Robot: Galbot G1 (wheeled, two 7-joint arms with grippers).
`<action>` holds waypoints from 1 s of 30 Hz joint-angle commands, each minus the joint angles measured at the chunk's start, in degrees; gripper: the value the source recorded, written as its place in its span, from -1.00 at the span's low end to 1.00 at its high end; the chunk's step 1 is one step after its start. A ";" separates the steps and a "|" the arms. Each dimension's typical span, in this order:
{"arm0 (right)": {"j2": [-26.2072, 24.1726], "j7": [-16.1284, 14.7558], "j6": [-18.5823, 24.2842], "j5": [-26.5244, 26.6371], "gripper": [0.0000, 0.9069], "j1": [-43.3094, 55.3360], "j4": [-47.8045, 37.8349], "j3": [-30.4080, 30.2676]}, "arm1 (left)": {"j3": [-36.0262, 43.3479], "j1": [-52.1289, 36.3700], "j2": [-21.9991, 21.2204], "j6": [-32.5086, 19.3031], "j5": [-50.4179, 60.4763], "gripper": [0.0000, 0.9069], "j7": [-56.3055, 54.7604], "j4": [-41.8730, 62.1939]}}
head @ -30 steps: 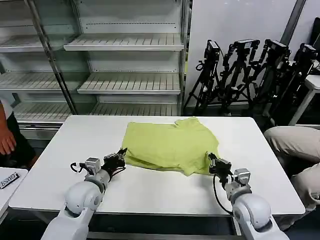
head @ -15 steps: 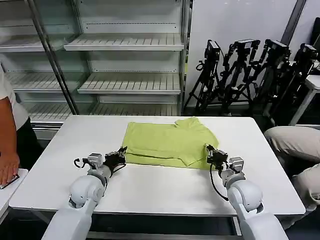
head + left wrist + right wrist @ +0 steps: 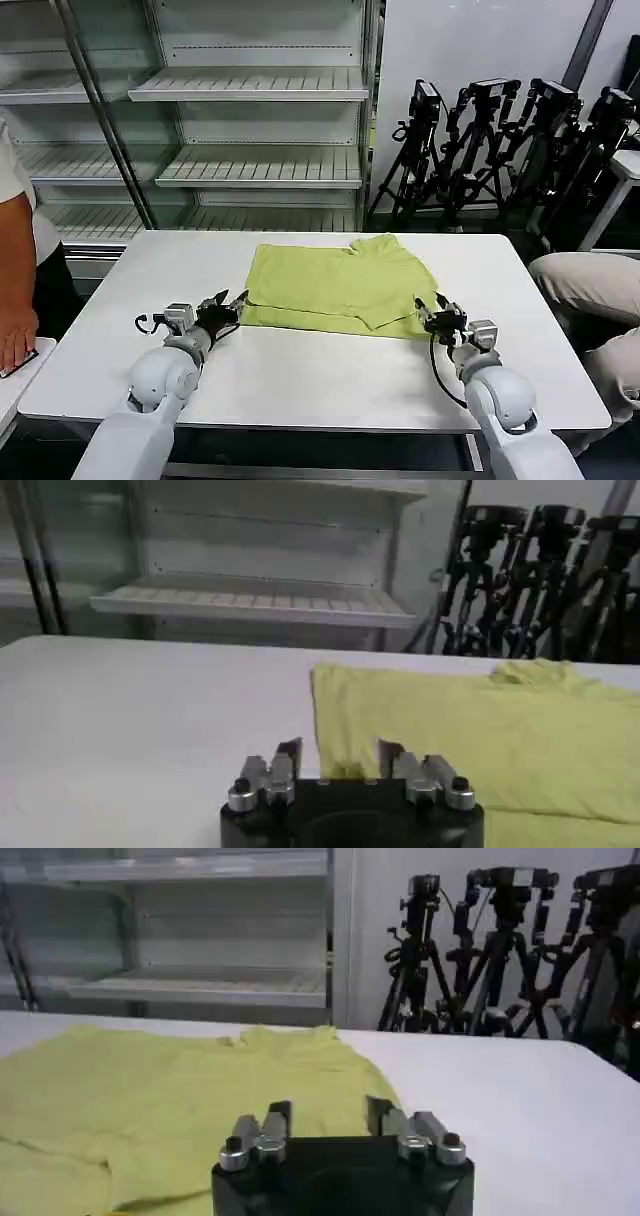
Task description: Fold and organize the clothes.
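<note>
The lime yellow-green T-shirt (image 3: 340, 285) lies folded and flat on the white table (image 3: 320, 380), with its neck toward the far right. My left gripper (image 3: 230, 306) is raised at the shirt's near-left corner. It is open, and in the left wrist view the corner of the shirt (image 3: 480, 730) lies between the spread fingers of that gripper (image 3: 340, 748). My right gripper (image 3: 430, 314) is at the near-right corner, also open. From the right wrist the shirt (image 3: 150, 1098) spreads out just beyond that gripper (image 3: 327, 1108).
Metal shelving (image 3: 250, 160) stands behind the table, and a row of black tripods (image 3: 500, 140) at the back right. One person stands at the left edge (image 3: 15, 280), and beige trousers (image 3: 590, 290) show at the right. Bare table runs in front of the shirt.
The shirt's near edge, bunched and hanging close to me before, now lies flat. Both grippers have drawn slightly outward at its near corners.
</note>
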 commanded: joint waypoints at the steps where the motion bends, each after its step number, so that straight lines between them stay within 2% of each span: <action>1: -1.27 2.35 -2.55 -1.16 1.00 -6.60 4.02 1.91 | 1.72 4.63 1.10 0.09 2.72 1.00 -1.38 -2.21; 2: -1.21 2.50 -2.69 -1.10 0.76 -6.69 3.83 1.92 | 1.72 4.55 1.11 0.11 3.05 1.00 -1.75 -1.87; 3: -1.07 2.82 -2.82 -0.89 0.07 -6.74 3.70 1.85 | 1.64 4.23 1.18 0.12 3.33 0.64 -1.84 -1.38; 4: -1.04 2.99 -3.14 -0.63 -1.00 -6.70 3.60 1.77 | 1.64 4.12 1.28 0.11 3.30 -0.78 -1.85 -1.25; 5: -1.01 3.00 -3.41 -0.20 -1.00 -6.61 3.52 1.73 | 1.63 3.96 1.46 0.11 3.17 -0.96 -1.92 -0.96; 10: -0.73 3.01 -3.46 1.77 -1.00 -5.45 2.25 1.56 | 1.71 3.46 1.82 0.09 3.06 -0.96 -1.90 0.30; 21: -0.50 2.53 -3.38 2.63 -1.00 -4.70 1.74 0.88 | 3.24 3.23 1.97 0.08 4.36 -0.98 -0.01 1.11; 26: -0.76 2.24 -3.33 2.48 -1.00 -7.80 5.95 1.11 | 2.15 7.40 3.10 0.11 5.79 -0.98 0.39 -4.37; 30: -1.16 1.40 -2.96 1.10 -1.00 -14.29 12.97 2.24 | -1.69 14.81 3.50 0.10 5.88 -0.98 -0.11 -12.01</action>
